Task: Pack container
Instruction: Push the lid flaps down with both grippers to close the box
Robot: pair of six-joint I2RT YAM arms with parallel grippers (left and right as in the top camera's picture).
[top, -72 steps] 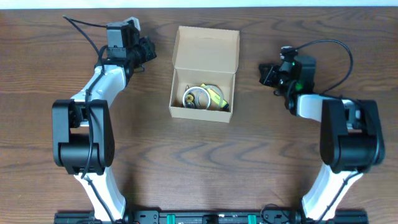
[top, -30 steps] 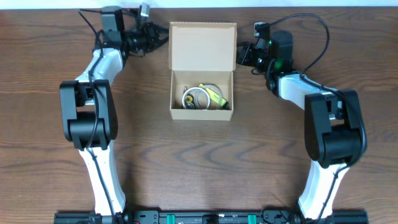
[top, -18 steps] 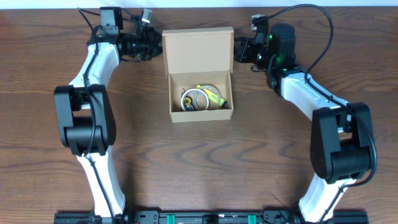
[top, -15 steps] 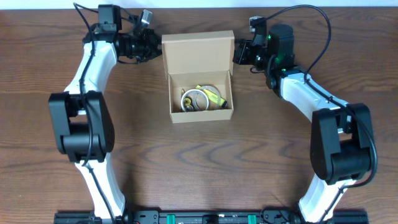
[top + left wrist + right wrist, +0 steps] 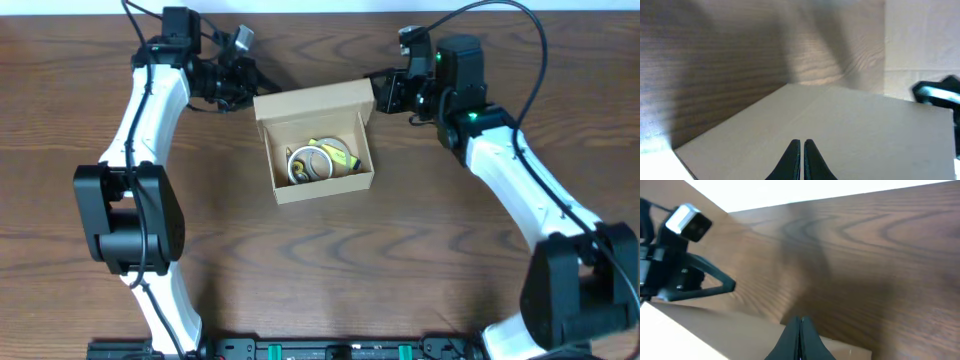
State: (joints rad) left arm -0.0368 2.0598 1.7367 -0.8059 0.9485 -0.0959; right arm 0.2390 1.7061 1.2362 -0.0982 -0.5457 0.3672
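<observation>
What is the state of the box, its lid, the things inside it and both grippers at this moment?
container: open, contents in view, not yet shut.
flap lid: tilted up partway, neither flat nor closed.
tape roll: lying inside the container.
yellow item: lying inside, beside the tape roll.
left gripper: shut, empty, tips at the lid's left end.
right gripper: shut, empty, tips at the lid's right end.

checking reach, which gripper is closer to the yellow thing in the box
Right. Right gripper at the lid corner behind the yellow item; left gripper at the opposite lid corner.
</observation>
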